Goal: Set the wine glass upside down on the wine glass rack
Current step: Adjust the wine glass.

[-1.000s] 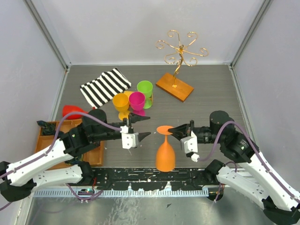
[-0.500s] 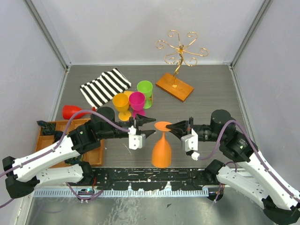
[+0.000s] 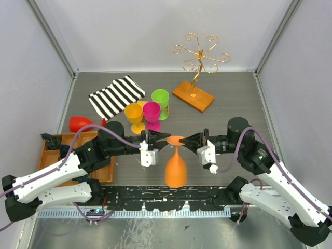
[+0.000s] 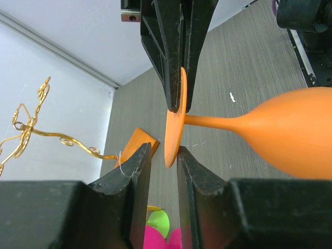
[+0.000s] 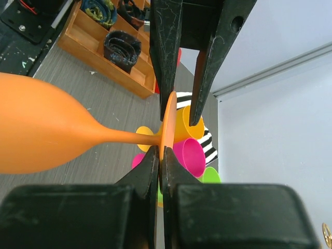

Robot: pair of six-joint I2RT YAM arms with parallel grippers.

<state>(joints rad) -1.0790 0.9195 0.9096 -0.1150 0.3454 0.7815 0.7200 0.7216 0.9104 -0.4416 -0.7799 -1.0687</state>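
Cups (image 3: 151,112) left of open lane to rack (image 3: 193,96)

Wine glass (image 3: 175,170) between left tool (image 3: 164,139) and right tool (image 3: 188,140); rack (image 3: 193,96) well behind, perhaps rightward.

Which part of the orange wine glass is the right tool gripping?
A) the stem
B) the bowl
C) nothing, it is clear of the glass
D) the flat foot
D: in the right wrist view the right tool is shut on the rim of the flat foot of the orange wine glass, well away from the bowl.
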